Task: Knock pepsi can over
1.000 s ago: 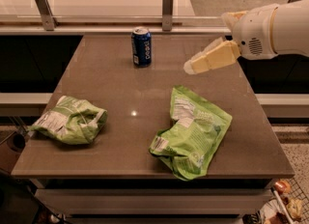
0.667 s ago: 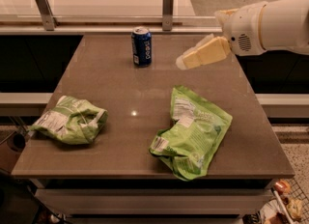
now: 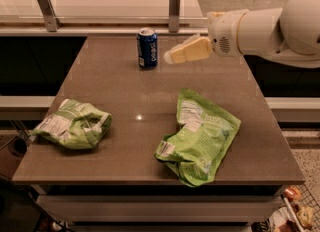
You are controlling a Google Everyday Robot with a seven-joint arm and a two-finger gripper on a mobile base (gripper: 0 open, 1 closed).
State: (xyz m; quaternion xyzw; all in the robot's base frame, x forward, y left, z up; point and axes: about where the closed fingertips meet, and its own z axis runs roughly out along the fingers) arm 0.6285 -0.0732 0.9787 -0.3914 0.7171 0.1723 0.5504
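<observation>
The pepsi can [image 3: 147, 48] stands upright near the far edge of the brown table [image 3: 125, 106]. It is dark blue with a silver top and white lettering. My gripper [image 3: 172, 56] comes in from the right on a white arm, with its cream fingers pointing left. Its tip is just right of the can, a little above can height, with a small gap between them.
A crumpled green bag [image 3: 75, 124] lies at the front left of the table. A larger green bag [image 3: 200, 136] lies at the front right. A glass railing with metal posts [image 3: 174, 3] runs behind the table. The table's edges drop off at the front and the sides.
My gripper has moved left towards the can and now sits close beside it. The can and both bags have not moved.
</observation>
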